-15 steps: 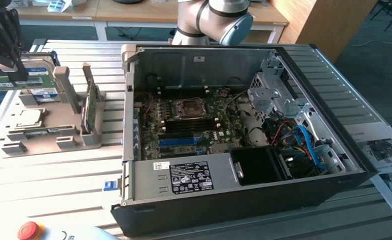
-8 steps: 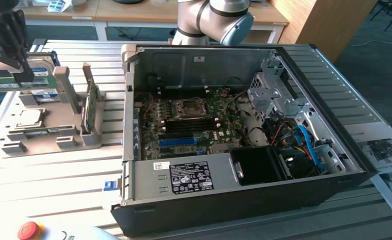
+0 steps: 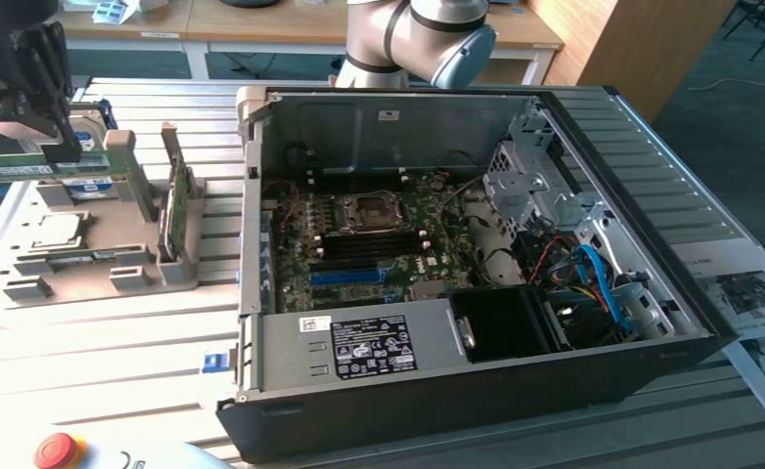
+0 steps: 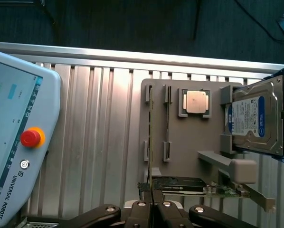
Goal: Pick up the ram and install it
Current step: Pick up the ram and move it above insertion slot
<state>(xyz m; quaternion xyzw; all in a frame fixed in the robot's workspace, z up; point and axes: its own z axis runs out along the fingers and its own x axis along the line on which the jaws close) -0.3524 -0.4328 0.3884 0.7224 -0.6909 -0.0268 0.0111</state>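
Observation:
The ram (image 3: 18, 172) is a thin green stick, held level above the grey parts tray (image 3: 96, 285) at the exterior view's left. My gripper (image 3: 63, 151) is shut on it from above. In the wrist view the ram (image 4: 151, 142) shows edge-on as a thin line running out from my gripper (image 4: 152, 205). A second green stick (image 4: 168, 123) lies in a tray slot beside it. The open computer case (image 3: 487, 244) lies to the exterior view's right, its motherboard slots (image 3: 356, 256) exposed and well away from the gripper.
On the tray (image 4: 189, 137) are a blue-labelled hard drive (image 4: 256, 118), a square silver chip (image 4: 195, 102) and a larger green card on edge (image 3: 174, 210). A teach pendant with a red stop button (image 4: 30, 137) lies on the slatted table. Papers (image 3: 747, 293) lie beyond the case.

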